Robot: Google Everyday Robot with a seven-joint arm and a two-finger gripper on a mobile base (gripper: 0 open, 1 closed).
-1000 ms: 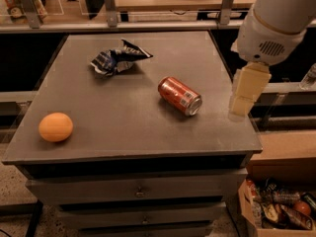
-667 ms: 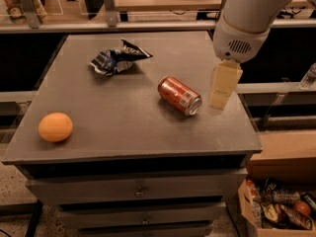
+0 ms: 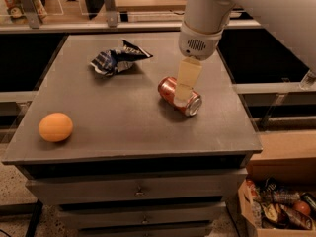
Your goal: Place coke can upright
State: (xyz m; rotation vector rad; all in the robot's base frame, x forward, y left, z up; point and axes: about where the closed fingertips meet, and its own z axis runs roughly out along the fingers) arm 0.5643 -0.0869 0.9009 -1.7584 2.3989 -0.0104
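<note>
The coke can (image 3: 167, 87) is red-orange with a silver end. It lies on its side on the grey table (image 3: 123, 117), right of centre, with the silver end pointing to the front right. My gripper (image 3: 183, 98) hangs from the white arm straight down over the middle of the can and covers part of it. Whether it touches the can does not show.
A crumpled blue-and-white snack bag (image 3: 118, 58) lies at the back of the table, left of the can. An orange (image 3: 55, 127) sits near the front left corner. Drawers (image 3: 138, 191) are below the top. A cardboard box (image 3: 281, 211) of items stands on the floor at the right.
The arm has moved left from the table's right edge, and the gripper now hangs over the can. The can, bag and orange have not moved.
</note>
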